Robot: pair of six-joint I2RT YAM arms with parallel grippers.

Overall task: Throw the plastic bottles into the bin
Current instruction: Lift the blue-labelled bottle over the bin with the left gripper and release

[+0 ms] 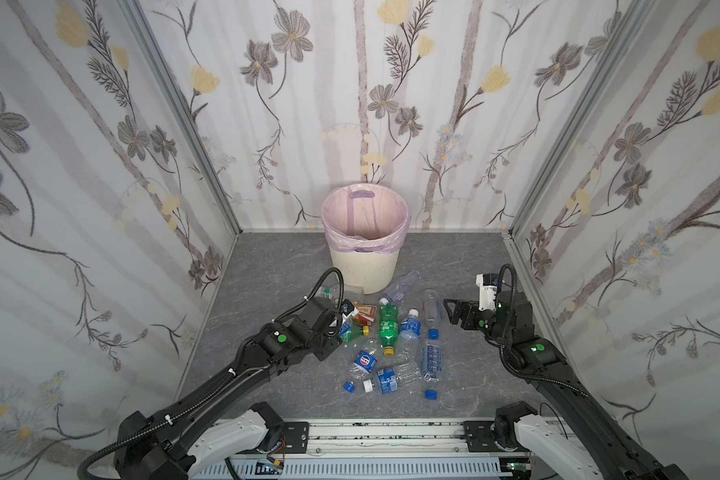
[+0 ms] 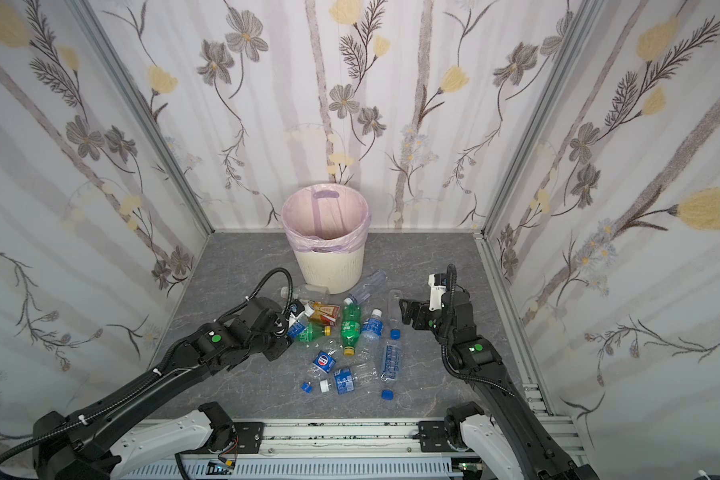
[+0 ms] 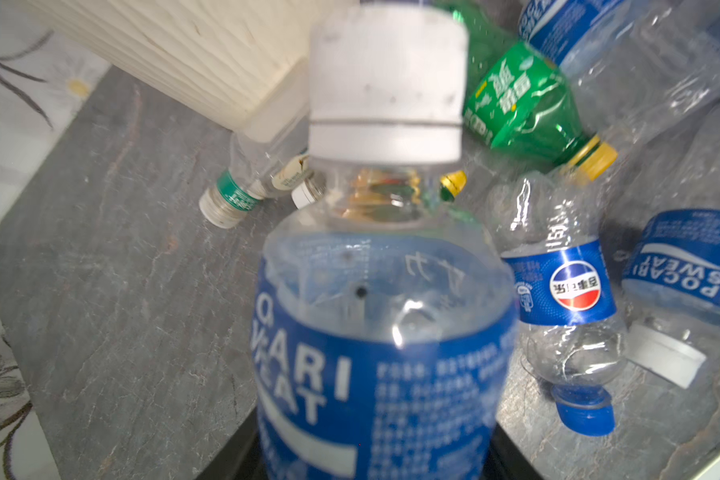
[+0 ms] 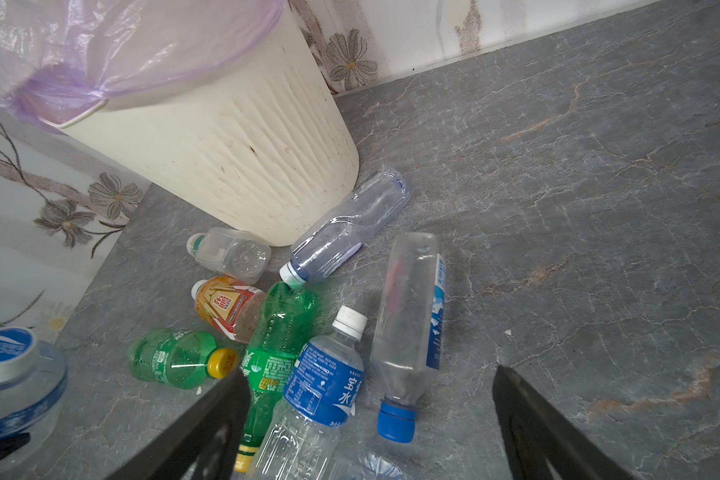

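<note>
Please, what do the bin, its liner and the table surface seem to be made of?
Bin: probably matte cream plastic, with moulded ribs. Liner: thin lilac plastic film, translucent and wrinkled. Table surface: grey veined stone look, perhaps only printed laminate.

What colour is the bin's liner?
Pale pink-lilac; the liner shows best in the right wrist view.

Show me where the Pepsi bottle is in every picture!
In a top view: Pepsi bottle, lower left of the pile.
In a top view: same spot.
Left wrist: beside the close-up Pocari Sweat bottle, here.
Right wrist: not in it.
Shared landmark: the cream bin, in all four.
</note>
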